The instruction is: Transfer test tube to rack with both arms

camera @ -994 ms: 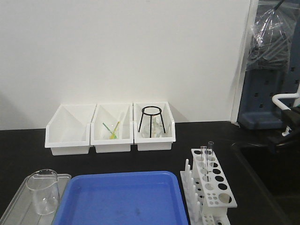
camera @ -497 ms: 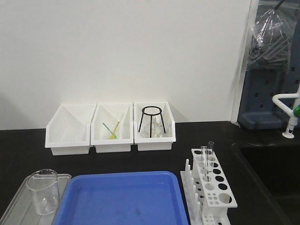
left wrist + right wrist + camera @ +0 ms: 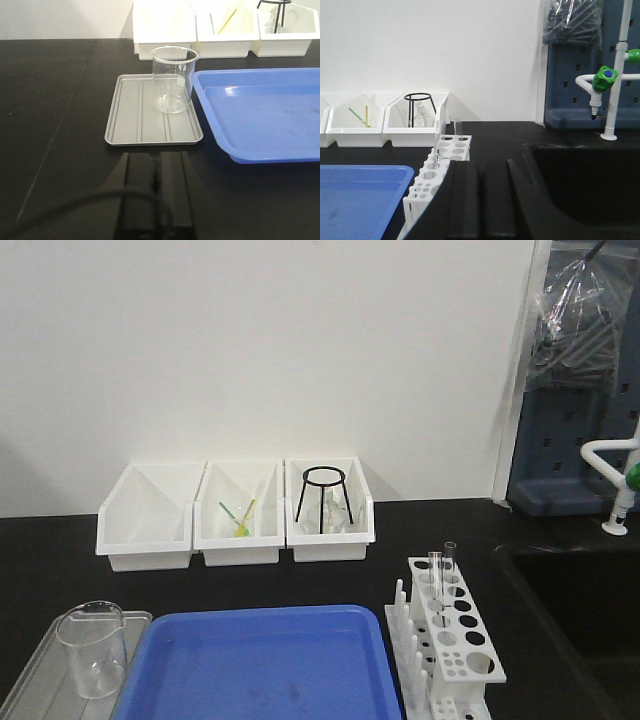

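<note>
The white rack (image 3: 452,638) stands at the front right of the black bench, right of the blue tray. Two clear test tubes (image 3: 435,576) (image 3: 449,562) stand upright in its far holes. In the right wrist view the rack (image 3: 434,176) and the tubes (image 3: 439,141) lie just left of my right gripper (image 3: 481,166), which is shut and empty, low over the bench. My left gripper (image 3: 159,156) is shut and empty, just in front of the grey tray (image 3: 131,117). Neither arm shows in the front view.
A clear beaker (image 3: 173,80) stands on the grey tray. A blue tray (image 3: 262,665) lies between beaker and rack. Three white bins (image 3: 236,512) line the back wall, one holding a black tripod stand (image 3: 323,498). A sink (image 3: 585,185) and a tap (image 3: 603,80) are on the right.
A dark part of the right arm at the front view's right edge two seconds ago has gone out of that view. Tubes, rack and beaker have not moved.
</note>
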### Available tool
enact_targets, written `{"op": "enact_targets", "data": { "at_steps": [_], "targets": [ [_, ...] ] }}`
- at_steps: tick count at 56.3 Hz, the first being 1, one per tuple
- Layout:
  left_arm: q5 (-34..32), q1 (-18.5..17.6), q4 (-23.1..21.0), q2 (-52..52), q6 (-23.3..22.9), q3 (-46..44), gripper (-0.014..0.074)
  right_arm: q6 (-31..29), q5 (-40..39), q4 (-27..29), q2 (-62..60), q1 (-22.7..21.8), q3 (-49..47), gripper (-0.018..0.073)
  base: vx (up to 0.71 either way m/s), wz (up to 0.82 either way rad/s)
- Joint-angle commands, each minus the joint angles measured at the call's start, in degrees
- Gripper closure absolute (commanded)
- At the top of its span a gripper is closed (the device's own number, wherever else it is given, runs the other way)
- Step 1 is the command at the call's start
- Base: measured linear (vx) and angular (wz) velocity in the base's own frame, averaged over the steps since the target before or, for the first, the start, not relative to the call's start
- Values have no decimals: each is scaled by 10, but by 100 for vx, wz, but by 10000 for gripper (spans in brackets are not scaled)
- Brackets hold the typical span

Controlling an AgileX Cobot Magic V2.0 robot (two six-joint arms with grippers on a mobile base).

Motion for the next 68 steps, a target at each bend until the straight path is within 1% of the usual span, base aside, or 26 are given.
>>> {"op": "enact_targets", "data": {
  "at_steps": [1, 3, 5, 7, 11, 16, 19, 23, 25, 28, 30, 34, 40, 50, 56, 61, 68],
  "targets": [
    [-46, 1, -4, -8, -4, -15, 603, -2, -51, 14, 2, -4, -2, 567, 0, 0],
    [-46, 1, -4, -8, -4, -15, 603, -7, -55, 27, 2, -4, 5, 567, 0, 0],
    [-46, 1, -4, -8, -4, -15, 603, -20, -59, 53, 2, -4, 16, 567, 0, 0],
    [-46, 1, -4, -8, -4, -15, 603, -46, -60, 89, 2, -4, 28, 567, 0, 0],
    [-46, 1, -4, -8, -4, -15, 603, -130, -59, 175, 1, -4, 52, 567, 0, 0],
    [-46, 1, -4, -8, -4, -15, 603, -263, -58, 298, -21, -4, 78, 567, 0, 0],
    [-46, 1, -4, -8, -4, -15, 603, -329, -57, 363, -38, -4, 88, 567, 0, 0],
    [-46, 1, -4, -8, -4, -15, 603, -410, -44, 439, -69, -4, 98, 567, 0, 0],
    [-46, 1, -4, -8, -4, -15, 603, -440, -34, 462, -85, -4, 103, 567, 0, 0],
    [-46, 1, -4, -8, -4, -15, 603, -466, -13, 474, -103, -4, 107, 567, 0, 0],
    [-46, 1, -4, -8, -3, -15, 603, -472, 17, 471, -114, -4, 107, 567, 0, 0],
    [-46, 1, -4, -8, -3, -15, 603, -469, 72, 464, -130, -4, 107, 567, 0, 0],
    [-46, 1, -4, -8, -3, -15, 603, -463, 178, 465, -151, -4, 107, 567, 0, 0],
    [-46, 1, -4, -8, -3, -15, 603, -465, 306, 465, -194, -4, 107, 567, 0, 0],
    [-46, 1, -4, -8, -3, -15, 603, -467, 318, 455, -237, -4, 107, 567, 0, 0],
    [-46, 1, -4, -8, -3, -15, 603, -467, 318, 441, -228, -4, 107, 567, 0, 0],
    [-46, 1, -4, -8, -3, -15, 603, -467, 322, 440, -224, -4, 107, 567, 0, 0]
  ]
}}
